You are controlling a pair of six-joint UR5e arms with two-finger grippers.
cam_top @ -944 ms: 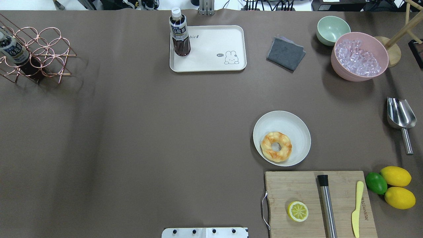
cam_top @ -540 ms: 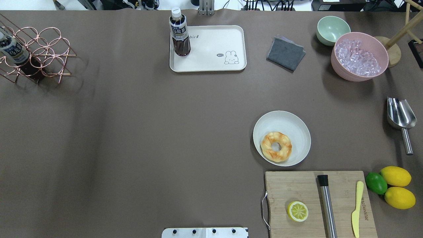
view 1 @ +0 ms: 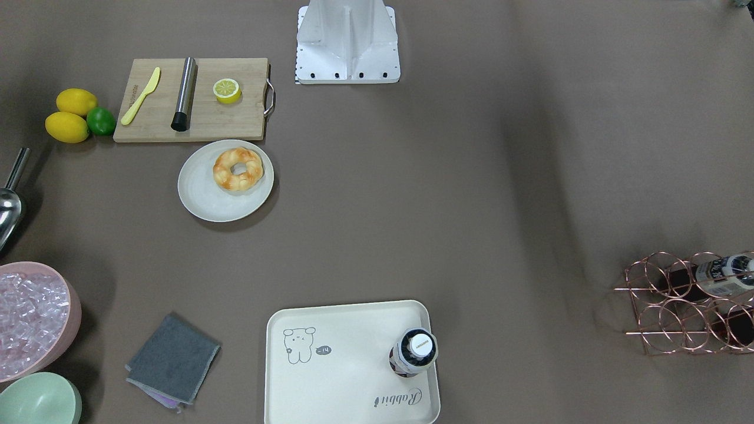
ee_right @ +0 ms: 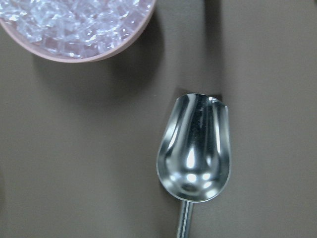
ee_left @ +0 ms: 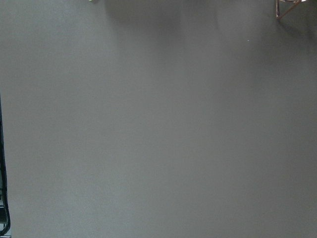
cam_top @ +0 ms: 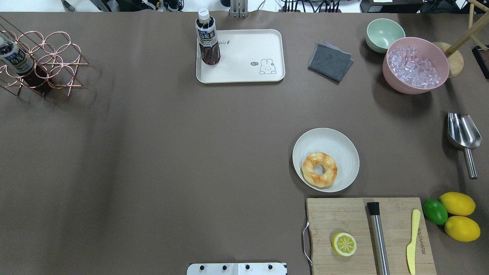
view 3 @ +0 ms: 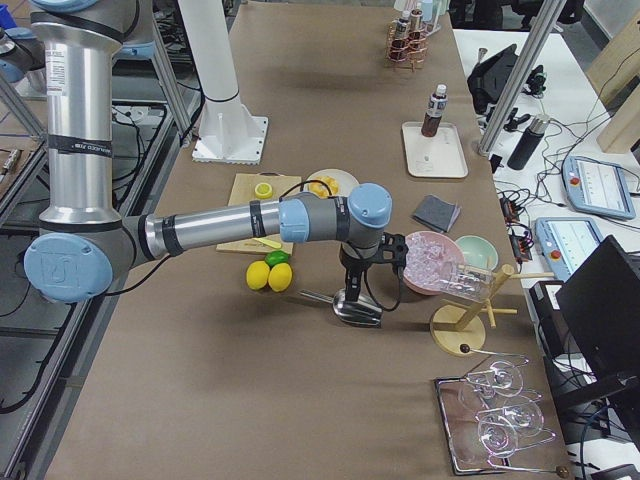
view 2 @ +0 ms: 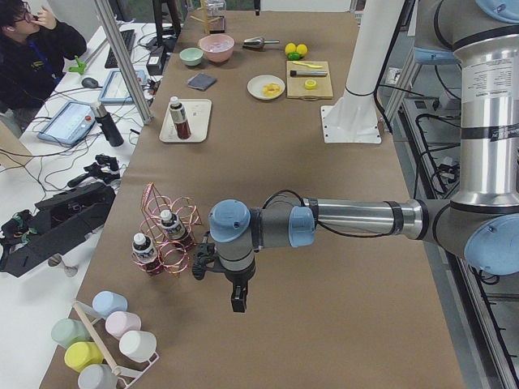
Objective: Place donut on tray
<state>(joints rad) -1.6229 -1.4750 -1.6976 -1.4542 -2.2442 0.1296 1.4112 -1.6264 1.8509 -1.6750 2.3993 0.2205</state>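
Spreading wide, the brown desk (cam_top: 153,152) carries a cream tray (cam_top: 244,57) at its far edge, with a bottle (cam_top: 207,38) standing in one corner. A round plate (cam_top: 328,143) holds the donut (cam_top: 319,169), well apart from the tray. The left hand (view 2: 237,301) and right hand (view 3: 354,292) hang over the desk; clenched or released, cannot tell.
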